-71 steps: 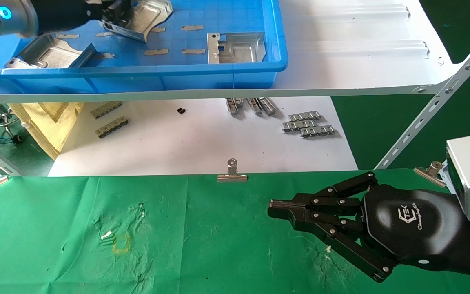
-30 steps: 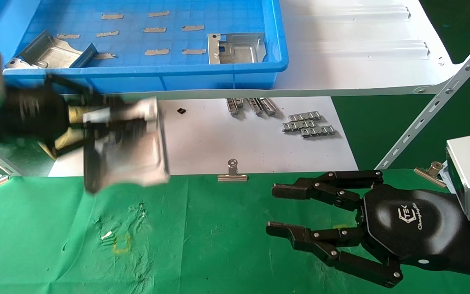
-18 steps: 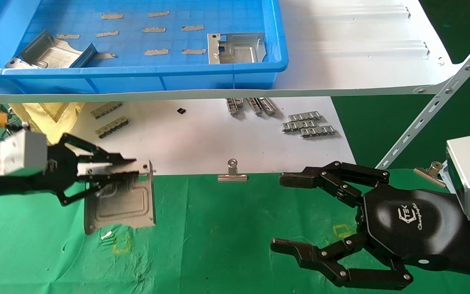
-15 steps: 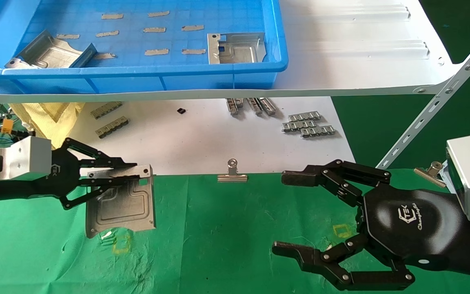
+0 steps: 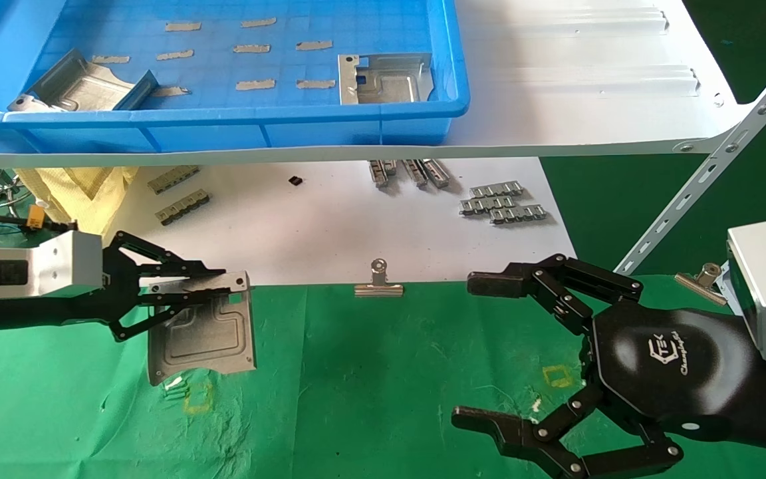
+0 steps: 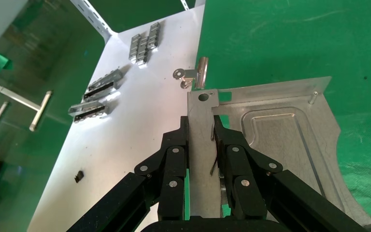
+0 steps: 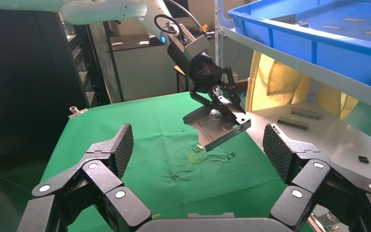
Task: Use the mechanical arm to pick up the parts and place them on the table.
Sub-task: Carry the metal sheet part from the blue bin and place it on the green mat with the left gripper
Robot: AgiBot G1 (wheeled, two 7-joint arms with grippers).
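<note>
Silver plate [image 5: 202,332] above green table [image 5: 356,372], clamped

The left arm reaches in from the left, its silver-grey wrist block level. The left end effector [image 5: 223,283] points right, fingers [image 6: 174,159] closed flat on the far edge flange of a part [image 5: 203,336], held clear above the worktop [image 5: 356,372]. The right arm enters from the near right. The right end effector [image 5: 483,352] points left, back of the hand up, fingers [image 5: 542,283] spread wide, empty.
</note>
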